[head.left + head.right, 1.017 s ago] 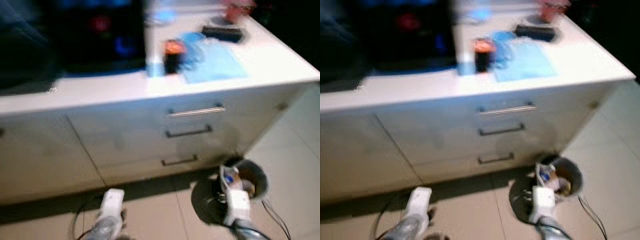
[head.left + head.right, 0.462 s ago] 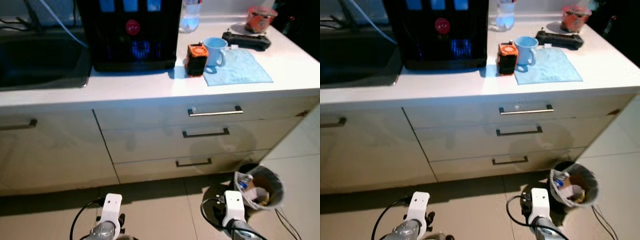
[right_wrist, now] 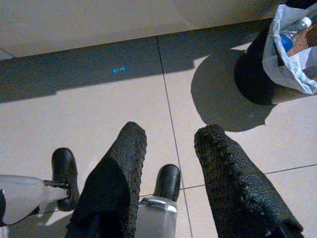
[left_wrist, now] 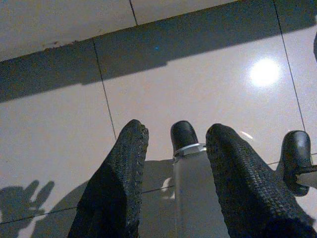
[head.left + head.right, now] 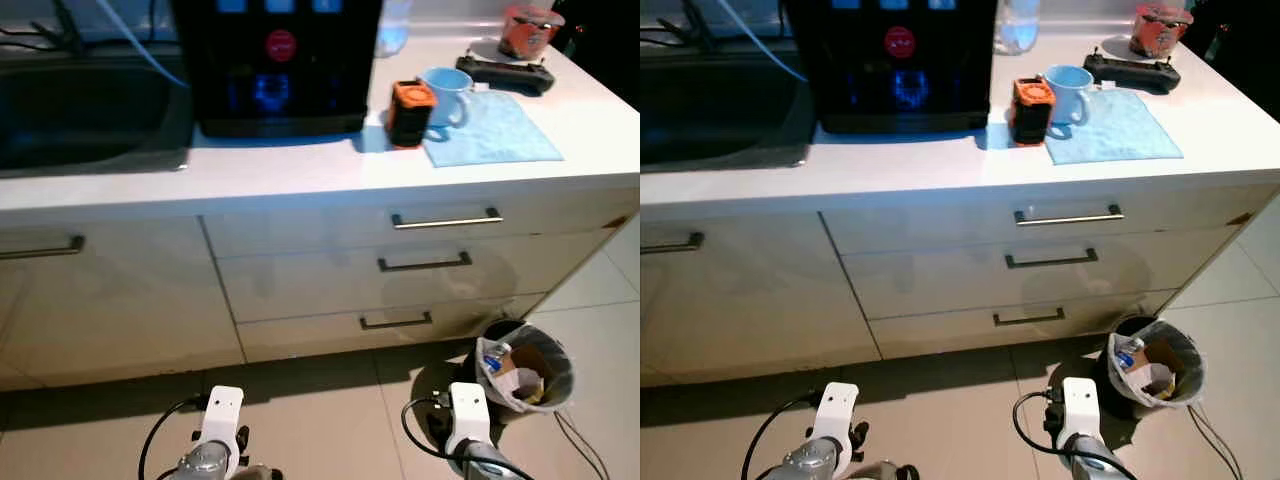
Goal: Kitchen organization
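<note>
Mug on desk beside cloth | we judge it rigid, fragile; take it by the handle | left hand, right hand hang parted, empty.

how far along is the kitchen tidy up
Nothing looks done. Blue mug, orange-topped black container and blue cloth sit on the counter. Left gripper and right gripper hang open, empty, over the floor. All sorting is left.

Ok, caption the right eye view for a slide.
Blue mug and cloth on white counter; bin on floor.
</note>
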Motion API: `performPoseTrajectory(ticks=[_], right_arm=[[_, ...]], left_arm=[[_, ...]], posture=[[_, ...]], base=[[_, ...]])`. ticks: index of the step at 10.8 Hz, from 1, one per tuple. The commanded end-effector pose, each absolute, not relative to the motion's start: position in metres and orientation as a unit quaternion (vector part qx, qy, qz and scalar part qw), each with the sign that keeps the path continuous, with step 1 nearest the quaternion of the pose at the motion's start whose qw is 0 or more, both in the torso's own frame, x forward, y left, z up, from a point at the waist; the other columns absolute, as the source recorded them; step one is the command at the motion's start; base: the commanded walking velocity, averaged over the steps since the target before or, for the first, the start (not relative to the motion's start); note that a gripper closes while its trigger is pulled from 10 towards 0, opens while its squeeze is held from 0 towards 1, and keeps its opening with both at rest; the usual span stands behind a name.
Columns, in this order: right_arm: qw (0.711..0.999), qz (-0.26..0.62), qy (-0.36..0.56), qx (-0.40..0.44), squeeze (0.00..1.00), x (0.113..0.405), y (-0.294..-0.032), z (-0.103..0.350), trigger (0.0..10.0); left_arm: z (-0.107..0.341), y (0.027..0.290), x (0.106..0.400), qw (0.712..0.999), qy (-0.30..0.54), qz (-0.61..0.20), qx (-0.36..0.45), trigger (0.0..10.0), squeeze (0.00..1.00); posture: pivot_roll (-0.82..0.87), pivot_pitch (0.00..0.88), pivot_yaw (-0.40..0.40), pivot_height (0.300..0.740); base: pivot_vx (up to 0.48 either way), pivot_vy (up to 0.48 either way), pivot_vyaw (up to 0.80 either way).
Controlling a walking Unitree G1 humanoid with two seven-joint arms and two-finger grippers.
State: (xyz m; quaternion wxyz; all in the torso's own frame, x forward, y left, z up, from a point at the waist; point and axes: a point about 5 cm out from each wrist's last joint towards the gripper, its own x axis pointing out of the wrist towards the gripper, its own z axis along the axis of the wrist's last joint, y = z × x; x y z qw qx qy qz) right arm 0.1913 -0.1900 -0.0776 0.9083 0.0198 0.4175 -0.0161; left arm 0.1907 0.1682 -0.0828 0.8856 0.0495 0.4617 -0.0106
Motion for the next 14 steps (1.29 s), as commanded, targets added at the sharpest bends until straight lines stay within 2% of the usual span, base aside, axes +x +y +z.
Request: performPoseTrajectory(ticks=[1, 2, 4, 8, 14], right_arm=[[0.907, -0.009, 0.422, 0.013, 0.0, 0.189, -0.19, -0.079, 10.0], [0.908, -0.011, 0.418, 0.01, 0.0, 0.19, -0.191, -0.078, 10.0], [0.909, -0.011, 0.416, 0.007, 0.0, 0.19, -0.191, -0.078, 10.0], [0.908, -0.009, 0.419, 0.018, 0.0, 0.189, -0.189, -0.079, 10.0], [0.908, -0.001, 0.419, 0.015, 0.0, 0.19, -0.185, -0.079, 10.0]], left_arm=[[-0.085, 0.168, 0.186, 0.88, 0.471, -0.016, 0.054, 10.0, 0.0], [-0.085, 0.169, 0.186, 0.88, 0.471, -0.016, 0.054, 10.0, 0.0], [-0.085, 0.169, 0.186, 0.88, 0.471, -0.018, 0.056, 10.0, 0.0], [-0.085, 0.169, 0.187, 0.881, 0.47, -0.019, 0.057, 10.0, 0.0], [-0.073, 0.161, 0.21, 0.896, 0.441, -0.023, 0.057, 10.0, 0.0]], posture=[[-0.03, 0.064, 0.001, 0.74], [-0.03, 0.065, 0.001, 0.74], [-0.03, 0.068, 0.002, 0.74], [-0.03, 0.074, 0.003, 0.74], [-0.03, 0.079, 0.006, 0.74]], base=[[0.0, 0.334, 0.0], [0.0, 0.33, 0.0], [0.0, 0.332, 0.8], [0.0, 0.332, 0.0], [0.0, 0.331, 0.0]])
